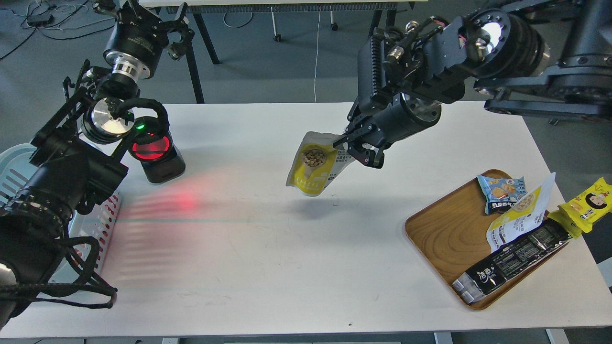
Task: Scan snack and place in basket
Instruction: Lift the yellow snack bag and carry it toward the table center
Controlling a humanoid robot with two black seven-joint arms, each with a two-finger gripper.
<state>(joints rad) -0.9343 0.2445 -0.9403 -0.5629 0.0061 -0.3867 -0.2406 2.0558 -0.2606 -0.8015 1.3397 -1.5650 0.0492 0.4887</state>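
Head view shows the snack (313,165) hanging in the air above the middle of the white desk (296,267), pinched at its upper right corner by the right gripper (359,152), whose jaws are closed on the foil edge. The pouch droops down and to the left from the jaws, its long axis running from that upper right corner to the lower left, printed face with the round bean picture turned toward the camera. To the left, the scanner (155,155) sits at the far left of the desk, standing by itself; the left gripper (126,112) is raised well above it at the top of the view, open and empty. Its red window glows and a red patch of light (184,198) falls on the desk just right of it, well short of the pouch. So the coming move likely turns on carrying the snack leftward into that beam, barcode side facing the scanner. The basket (19,172) lies at the far left edge, mostly hidden beneath the left arm, beyond the scanner from the snack. The wooden tray (444,229) with other packets stays at the near right.
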